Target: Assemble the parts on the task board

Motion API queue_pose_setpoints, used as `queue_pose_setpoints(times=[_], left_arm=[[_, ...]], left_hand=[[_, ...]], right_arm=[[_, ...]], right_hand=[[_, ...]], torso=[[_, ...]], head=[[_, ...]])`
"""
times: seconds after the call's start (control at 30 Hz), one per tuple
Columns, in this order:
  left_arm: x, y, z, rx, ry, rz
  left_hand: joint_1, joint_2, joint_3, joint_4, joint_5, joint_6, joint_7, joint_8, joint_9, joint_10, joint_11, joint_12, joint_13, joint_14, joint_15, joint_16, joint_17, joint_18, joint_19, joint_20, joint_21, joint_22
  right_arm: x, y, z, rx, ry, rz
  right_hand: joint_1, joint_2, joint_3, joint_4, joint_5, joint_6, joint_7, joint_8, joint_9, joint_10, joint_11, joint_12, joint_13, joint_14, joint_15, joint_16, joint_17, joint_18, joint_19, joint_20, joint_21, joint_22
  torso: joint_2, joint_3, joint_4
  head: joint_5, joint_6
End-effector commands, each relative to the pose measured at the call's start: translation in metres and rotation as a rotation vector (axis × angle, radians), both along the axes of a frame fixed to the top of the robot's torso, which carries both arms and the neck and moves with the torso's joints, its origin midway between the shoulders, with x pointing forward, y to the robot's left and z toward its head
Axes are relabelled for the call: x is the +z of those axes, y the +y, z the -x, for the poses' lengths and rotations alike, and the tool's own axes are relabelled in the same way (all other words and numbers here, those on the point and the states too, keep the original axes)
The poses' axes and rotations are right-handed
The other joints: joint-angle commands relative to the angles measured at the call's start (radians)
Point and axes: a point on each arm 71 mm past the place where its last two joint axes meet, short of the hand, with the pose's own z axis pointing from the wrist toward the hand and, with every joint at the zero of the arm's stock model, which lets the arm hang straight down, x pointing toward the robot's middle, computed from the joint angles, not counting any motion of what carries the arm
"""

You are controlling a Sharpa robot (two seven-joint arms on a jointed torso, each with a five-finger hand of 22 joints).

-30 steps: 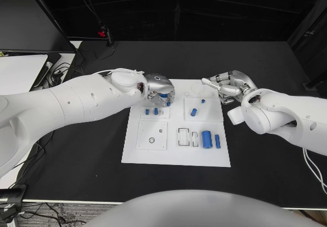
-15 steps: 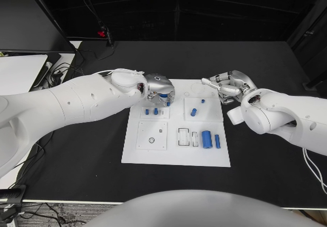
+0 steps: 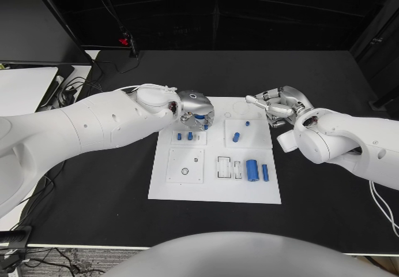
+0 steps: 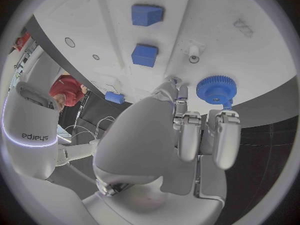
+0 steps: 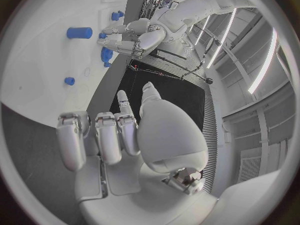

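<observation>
Hovering over far-left corner of task board (image 3: 214, 193), left hand (image 3: 194, 109) pinched blue gear (image 4: 215, 89) at fingertips (image 4: 179, 92), just above white surface. Right hand (image 3: 278, 104) sat at far-right corner of board, fingers curled in, holding nothing. Board lay mid-bench (image 3: 100, 196). Two small blue blocks (image 3: 184, 136) stood just near of left hand. Blue cylinder (image 3: 237, 137) in far-right panel; two blue cylinders (image 3: 257, 171) lying flat toward near-right.
</observation>
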Motion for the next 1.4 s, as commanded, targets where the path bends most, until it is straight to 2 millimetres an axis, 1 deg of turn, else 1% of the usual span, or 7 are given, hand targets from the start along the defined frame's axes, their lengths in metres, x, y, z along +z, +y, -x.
queue_pose_setpoints(times=[0.03,0.4,0.53,0.63,0.83,1.2,1.4], left_arm=[[-0.014,0.003,0.003,0.003,0.048,-0.074],[-0.016,0.004,0.003,0.016,0.064,-0.091],[-0.016,0.004,0.003,0.018,0.065,-0.093],[-0.016,0.004,0.003,0.019,0.065,-0.093],[-0.016,0.005,0.002,0.019,0.06,-0.088],[-0.01,0.007,0.002,-0.005,-0.007,-0.025],[-0.005,0.009,0.002,-0.02,-0.057,0.019]], left_hand=[[-0.006,0.008,0.006,0.0,-0.004,0.01,0.0,0.003,0.002,0.0,-0.004,-0.006,0.0,0.105,-0.006,0.001,0.263,-0.006,0.104,-0.005,0.003,0.263],[-0.008,0.007,0.011,-0.001,-0.005,0.025,-0.002,0.006,0.004,0.007,-0.006,-0.004,0.0,0.105,-0.008,0.001,0.263,-0.006,0.104,-0.006,0.003,0.263],[-0.009,0.014,0.019,-0.001,-0.006,0.042,-0.005,0.011,0.007,0.02,-0.009,-0.001,0.001,0.105,-0.01,0.001,0.263,-0.006,0.104,-0.007,0.003,0.263],[-0.011,0.019,0.025,-0.001,-0.006,0.057,-0.01,0.015,0.01,0.032,-0.014,0.002,0.001,0.105,-0.014,0.001,0.263,-0.006,0.104,-0.009,0.003,0.263],[-0.011,0.029,0.036,-0.003,-0.006,0.086,-0.015,0.023,0.016,0.058,-0.021,0.008,0.001,0.105,-0.021,0.001,0.263,-0.006,0.104,-0.013,0.003,0.263],[-0.011,0.036,0.042,-0.002,-0.003,0.095,-0.015,0.024,0.018,0.067,-0.022,0.008,0.0,0.105,-0.022,0.001,0.263,-0.006,0.104,-0.016,0.003,0.263],[-0.011,0.037,0.045,-0.003,0.003,0.096,-0.014,0.023,0.018,0.069,-0.02,0.007,-0.001,0.105,-0.022,0.001,0.263,-0.006,0.104,-0.016,0.003,0.263]], right_arm=[[0.001,0.001,0.0,0.006,-0.002,-0.005],[0.001,0.002,0.0,0.009,-0.005,-0.006],[0.001,0.001,0.0,0.008,-0.005,-0.007],[0.001,0.002,0.0,0.008,-0.005,-0.007],[0.001,0.002,0.0,0.009,-0.005,-0.007],[0.001,0.002,0.0,0.008,-0.004,-0.006],[0.001,0.001,-0.001,0.007,-0.003,-0.005]], right_hand=[[-0.004,0.01,-0.008,0.0,0.005,0.0,-0.007,0.003,0.001,0.104,-0.008,0.002,0.263,0.106,-0.007,0.002,0.263,-0.007,0.107,-0.007,0.003,0.263],[-0.003,0.011,-0.009,-0.001,0.005,0.0,-0.007,0.004,0.001,0.104,-0.008,0.002,0.263,0.106,-0.007,0.002,0.263,-0.007,0.107,-0.007,0.003,0.263],[-0.003,0.011,-0.009,-0.001,0.005,0.0,-0.007,0.004,0.001,0.104,-0.008,0.002,0.263,0.106,-0.007,0.002,0.263,-0.007,0.107,-0.007,0.003,0.263],[-0.003,0.011,-0.009,-0.001,0.005,0.0,-0.007,0.004,0.001,0.104,-0.008,0.002,0.263,0.106,-0.007,0.002,0.263,-0.007,0.107,-0.007,0.003,0.263],[-0.003,0.011,-0.009,-0.001,0.005,0.0,-0.007,0.004,0.001,0.104,-0.008,0.002,0.263,0.106,-0.007,0.002,0.263,-0.007,0.107,-0.007,0.003,0.263],[-0.003,0.012,-0.01,-0.001,0.006,0.0,-0.007,0.005,0.001,0.104,-0.008,0.002,0.263,0.106,-0.007,0.002,0.263,-0.007,0.107,-0.007,0.003,0.263],[-0.003,0.012,-0.01,-0.001,0.006,0.0,-0.007,0.005,0.001,0.104,-0.008,0.002,0.263,0.106,-0.007,0.002,0.263,-0.007,0.107,-0.007,0.003,0.263]], torso=[[0.0,-0.0003,-0.0004],[0.0,0.0,0.0004],[0.001,0.0005,0.0002],[0.0,-0.0004,-0.0007],[0.0,-0.0003,-0.0009],[0.0,0.0,0.001],[0.0,0.0002,0.0004]], head=[[0.0,0.0],[-0.001,-0.002],[-0.001,-0.003],[-0.001,-0.003],[-0.001,-0.004],[-0.002,-0.002],[-0.002,-0.002]])
